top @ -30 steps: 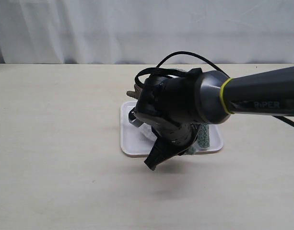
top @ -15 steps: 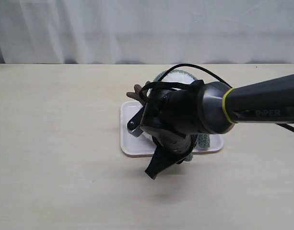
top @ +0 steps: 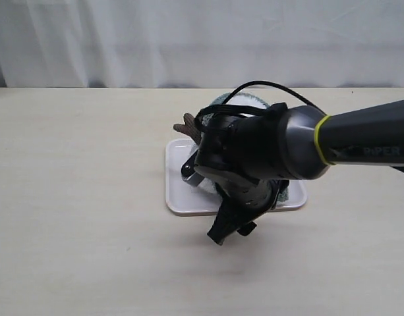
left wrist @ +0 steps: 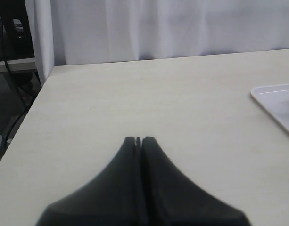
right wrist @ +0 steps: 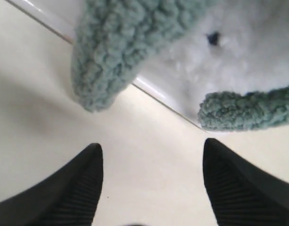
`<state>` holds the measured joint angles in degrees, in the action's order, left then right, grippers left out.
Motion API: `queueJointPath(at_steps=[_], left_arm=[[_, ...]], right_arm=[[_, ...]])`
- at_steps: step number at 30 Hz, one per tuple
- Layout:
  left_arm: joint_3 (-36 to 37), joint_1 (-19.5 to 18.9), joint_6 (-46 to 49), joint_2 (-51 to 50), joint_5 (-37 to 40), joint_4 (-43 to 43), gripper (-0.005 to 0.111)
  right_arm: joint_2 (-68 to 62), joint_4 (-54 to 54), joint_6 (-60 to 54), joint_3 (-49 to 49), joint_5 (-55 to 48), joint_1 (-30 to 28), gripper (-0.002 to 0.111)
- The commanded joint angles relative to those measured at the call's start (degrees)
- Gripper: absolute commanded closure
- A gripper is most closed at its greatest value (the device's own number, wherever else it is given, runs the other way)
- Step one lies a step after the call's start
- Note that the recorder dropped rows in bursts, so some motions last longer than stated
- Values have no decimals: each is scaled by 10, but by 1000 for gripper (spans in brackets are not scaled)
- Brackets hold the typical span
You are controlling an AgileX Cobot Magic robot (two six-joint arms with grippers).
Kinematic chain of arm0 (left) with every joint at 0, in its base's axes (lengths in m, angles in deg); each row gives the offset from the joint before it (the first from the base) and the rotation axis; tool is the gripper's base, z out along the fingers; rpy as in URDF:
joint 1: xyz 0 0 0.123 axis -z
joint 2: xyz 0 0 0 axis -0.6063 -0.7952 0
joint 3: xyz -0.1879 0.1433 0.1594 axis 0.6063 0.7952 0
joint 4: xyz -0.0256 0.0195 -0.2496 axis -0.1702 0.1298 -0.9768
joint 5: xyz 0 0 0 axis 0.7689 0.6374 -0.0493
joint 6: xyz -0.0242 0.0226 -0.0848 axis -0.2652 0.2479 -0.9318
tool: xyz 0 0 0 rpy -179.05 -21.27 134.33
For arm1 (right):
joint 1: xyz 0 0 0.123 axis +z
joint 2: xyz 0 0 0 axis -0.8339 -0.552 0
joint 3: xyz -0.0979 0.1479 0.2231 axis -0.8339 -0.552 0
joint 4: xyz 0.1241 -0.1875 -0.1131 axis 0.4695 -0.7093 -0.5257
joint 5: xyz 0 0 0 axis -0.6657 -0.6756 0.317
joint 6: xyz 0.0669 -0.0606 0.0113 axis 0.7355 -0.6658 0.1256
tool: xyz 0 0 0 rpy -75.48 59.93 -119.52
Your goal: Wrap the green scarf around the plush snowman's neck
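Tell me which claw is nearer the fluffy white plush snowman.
Right. The right claw hangs open just short of the snowman and its fuzzy grey-green scarf ends. The left claw sits shut over bare table, only the white tray's corner in its view.

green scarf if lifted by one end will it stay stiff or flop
Likely floppy: the green scarf bends in soft curves past the tray edge. Its nubbly fleece should grip rather than slip. It looks light, so a tug could drag it off the plush snowman.
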<state>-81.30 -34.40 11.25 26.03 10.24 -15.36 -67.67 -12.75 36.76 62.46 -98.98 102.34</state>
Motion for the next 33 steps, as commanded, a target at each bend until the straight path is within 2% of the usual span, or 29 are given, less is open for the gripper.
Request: queueJointPath(at_steps=[1, 6, 8, 12, 13, 16, 18, 21, 24, 27, 33], left_arm=[[2, 4, 1, 2, -8, -2, 107], [2, 4, 1, 2, -8, -2, 107], [2, 4, 1, 2, -7, -2, 107], [2, 4, 1, 2, -7, -2, 107], [2, 4, 1, 2, -7, -2, 107], [2, 4, 1, 2, -7, -2, 107], [2, 4, 1, 2, -7, -2, 107], [2, 4, 1, 2, -7, -2, 107], [2, 4, 1, 2, -7, -2, 107], [2, 4, 1, 2, -7, -2, 107], [2, 4, 1, 2, -7, -2, 107]], right_arm=[[39, 17, -25, 5, -11, 12, 49], [90, 11, -52, 5, -9, 61, 49], [111, -4, -50, 5, -3, 83, 53], [149, -53, -4, 5, 25, 111, 77], [159, -69, 12, 5, 39, 112, 86], [182, -83, 42, 5, 80, 105, 104], [188, -83, 82, 9, 104, 92, 104], [184, -63, 95, 40, 85, 62, 104], [170, -5, 56, 83, 60, 25, 104], [138, 104, -28, 154, 49, -23, 104], [47, 110, -55, 252, -21, -32, 104]])
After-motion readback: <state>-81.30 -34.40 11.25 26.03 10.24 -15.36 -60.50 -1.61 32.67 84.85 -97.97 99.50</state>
